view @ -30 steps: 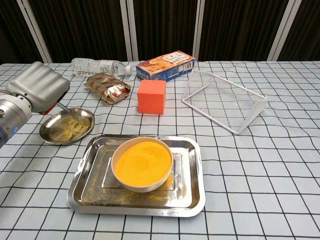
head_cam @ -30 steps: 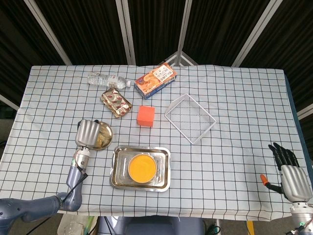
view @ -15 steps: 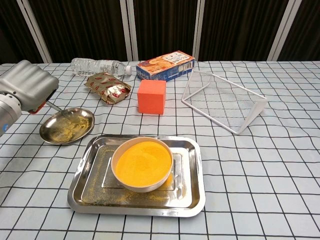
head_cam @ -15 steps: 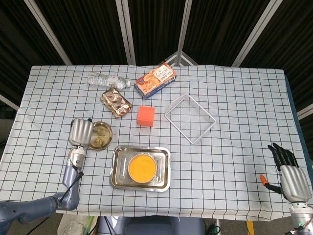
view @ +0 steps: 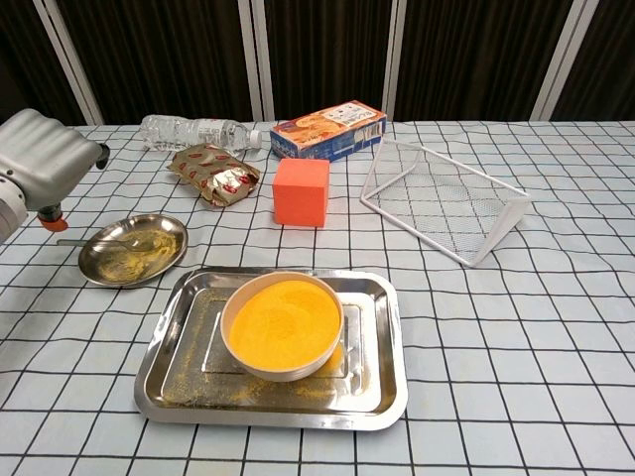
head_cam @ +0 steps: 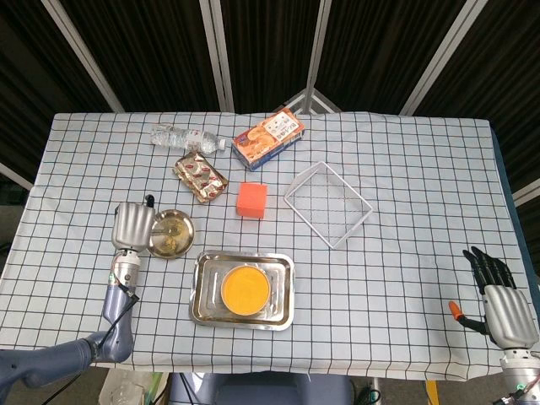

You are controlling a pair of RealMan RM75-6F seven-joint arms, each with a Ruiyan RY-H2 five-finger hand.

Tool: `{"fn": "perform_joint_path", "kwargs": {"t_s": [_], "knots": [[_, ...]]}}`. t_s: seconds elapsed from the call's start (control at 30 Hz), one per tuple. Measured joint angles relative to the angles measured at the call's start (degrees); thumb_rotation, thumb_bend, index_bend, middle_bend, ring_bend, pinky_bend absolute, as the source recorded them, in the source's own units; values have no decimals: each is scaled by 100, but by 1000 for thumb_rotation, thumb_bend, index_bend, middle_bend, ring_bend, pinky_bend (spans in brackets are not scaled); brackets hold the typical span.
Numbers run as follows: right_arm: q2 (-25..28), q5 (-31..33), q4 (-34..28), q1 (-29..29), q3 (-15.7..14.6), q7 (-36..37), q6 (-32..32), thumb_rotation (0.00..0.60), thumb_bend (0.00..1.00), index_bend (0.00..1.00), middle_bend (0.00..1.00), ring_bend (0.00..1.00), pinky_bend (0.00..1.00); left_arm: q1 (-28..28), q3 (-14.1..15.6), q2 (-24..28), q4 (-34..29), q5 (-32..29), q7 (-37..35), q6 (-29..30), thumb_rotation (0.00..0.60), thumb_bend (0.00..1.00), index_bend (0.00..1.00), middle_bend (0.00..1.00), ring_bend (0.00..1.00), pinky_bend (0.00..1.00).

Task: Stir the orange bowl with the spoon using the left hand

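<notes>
The orange bowl [head_cam: 245,288] [view: 283,324], full of orange powder, stands in a steel tray [head_cam: 205,314] [view: 382,382] near the table's front. To its left is a small metal plate [head_cam: 171,234] [view: 129,260] dusted with powder. The spoon [view: 99,240] lies in that plate, its handle sticking out over the left rim. My left hand [head_cam: 131,225] [view: 45,164] hovers just left of the plate, above the handle, apart from it and holding nothing. My right hand [head_cam: 498,302] stays at the table's front right corner with its fingers spread.
Behind the tray stand an orange cube [head_cam: 251,200] [view: 300,191] and a tilted white wire basket [head_cam: 328,204] [view: 443,203]. Further back lie a snack packet [head_cam: 201,177], a water bottle [head_cam: 186,138] and a biscuit box [head_cam: 268,137].
My left hand let go of the spoon and drew back to the left and up. The spoon now lies in the small plate. The right hand has not moved.
</notes>
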Motion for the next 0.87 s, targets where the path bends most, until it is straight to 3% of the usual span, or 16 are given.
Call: {"fn": "perform_joint_path", "kwargs": {"t_s": [0.1, 0.2, 0.3, 0.37, 0.47, 0.53, 0.67, 0.87], "knots": [[3, -4, 10, 0, -1, -1, 0, 600, 360, 0, 0, 0, 0, 54, -30, 68, -110, 92, -223, 70, 600, 145, 244, 861, 871, 937], [4, -7, 30, -2, -1, 0, 5, 600, 360, 0, 0, 0, 0, 149, -24, 224, -306, 301, -572, 200, 600, 145, 216, 761, 774, 856], [-4, -35, 74, -4, 3, -70, 42, 600, 360, 0, 0, 0, 0, 311, 26, 482, -617, 609, -1052, 407, 600, 142, 126, 549, 592, 684], [-34, -80, 128, -8, 8, -186, 106, 600, 360, 0, 0, 0, 0, 445, 73, 680, -865, 801, -1382, 559, 600, 136, 50, 356, 433, 526], [-92, -166, 198, -20, 5, -348, 202, 600, 359, 0, 0, 0, 0, 727, 180, 1036, -1370, 1084, -1901, 832, 600, 120, 1, 146, 251, 367], [-119, -211, 239, -27, 2, -438, 252, 600, 359, 0, 0, 0, 0, 970, 299, 1321, -1756, 1291, -2322, 1026, 600, 105, 0, 58, 165, 297], [-174, -323, 364, -38, 0, -732, 369, 600, 360, 0, 0, 0, 0, 1527, 661, 1969, -2454, 1634, -2927, 1365, 600, 100, 0, 0, 65, 179], [-348, -542, 600, -75, 9, -1086, 649, 600, 360, 0, 0, 0, 0, 2174, 1209, 2781, -3108, 1956, -3780, 1591, 600, 100, 0, 0, 13, 78]]}}
